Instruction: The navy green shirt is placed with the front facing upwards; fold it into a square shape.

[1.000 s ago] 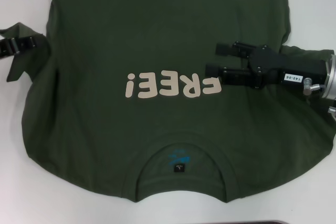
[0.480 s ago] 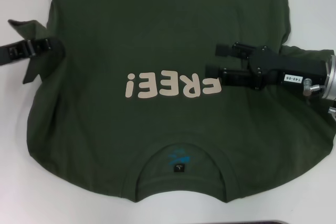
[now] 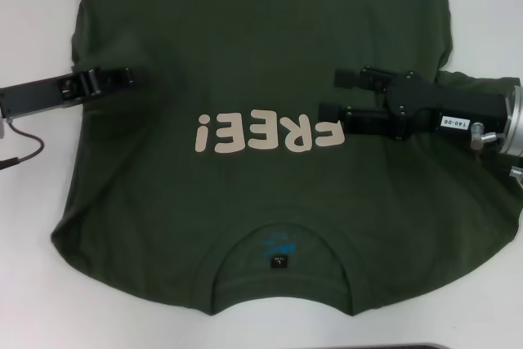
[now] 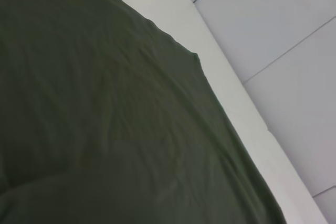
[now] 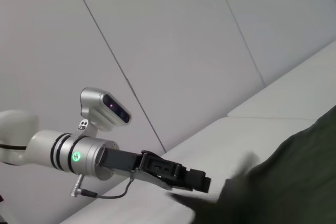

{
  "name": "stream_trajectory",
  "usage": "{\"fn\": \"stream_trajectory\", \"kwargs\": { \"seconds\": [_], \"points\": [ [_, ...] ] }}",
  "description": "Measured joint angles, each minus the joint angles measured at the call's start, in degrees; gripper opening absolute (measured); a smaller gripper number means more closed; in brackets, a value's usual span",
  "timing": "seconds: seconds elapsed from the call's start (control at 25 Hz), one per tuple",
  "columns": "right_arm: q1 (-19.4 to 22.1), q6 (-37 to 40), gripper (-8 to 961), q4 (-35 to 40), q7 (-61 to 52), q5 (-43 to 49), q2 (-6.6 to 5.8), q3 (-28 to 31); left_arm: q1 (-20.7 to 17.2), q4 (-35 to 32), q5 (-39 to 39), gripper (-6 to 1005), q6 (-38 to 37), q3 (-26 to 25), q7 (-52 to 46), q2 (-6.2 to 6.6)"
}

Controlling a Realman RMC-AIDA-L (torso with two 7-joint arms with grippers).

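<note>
Shirt [image 3: 261, 63] first: the navy green shirt spread flat across the white worktop [image 3: 33, 300], front up, collar nearest the robot. Cream "FREE!" lettering [image 3: 268, 133] across the chest, reading upside down from the head view. Small black neck tag [image 3: 279, 262] inside the collar, below the lettering, with a blue print just above the tag. No containers on view.

Left hand [image 3: 129, 77] reaching in over the shirt's left edge, level with the chest and up-left of the lettering; fingers [image 3: 122, 72] lying close together, but whether cloth is pinched between them cannot be told. Left sleeve not seen sticking out past that edge. Thin dark cable [image 3: 24, 153] looping in the air from the left gripper to its wrist.

Right hand [image 3: 331, 94] held above the shirt just right of the lettering, fingers [image 3: 347, 78] apart, the lower one overlapping the "F" in the head view. Right sleeve partly hidden under the right arm.
</note>
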State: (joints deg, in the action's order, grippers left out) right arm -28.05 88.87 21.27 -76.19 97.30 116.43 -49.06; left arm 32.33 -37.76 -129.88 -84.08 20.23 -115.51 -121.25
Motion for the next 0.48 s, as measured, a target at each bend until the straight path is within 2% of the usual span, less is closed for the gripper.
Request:
{"fn": "stream_trajectory", "kwargs": {
  "seconds": [0.2,0.48],
  "points": [
    [0.06,0.05,915,0.00,0.09,0.02,0.10,-0.01,0.59,0.85,-0.01,179,1.45,-0.22,0.00,-0.16],
    [0.11,0.08,914,0.00,0.09,0.08,0.09,0.02,-0.32,0.48,3.20,482,2.08,-0.40,2.11,-0.15]
  ]
}}
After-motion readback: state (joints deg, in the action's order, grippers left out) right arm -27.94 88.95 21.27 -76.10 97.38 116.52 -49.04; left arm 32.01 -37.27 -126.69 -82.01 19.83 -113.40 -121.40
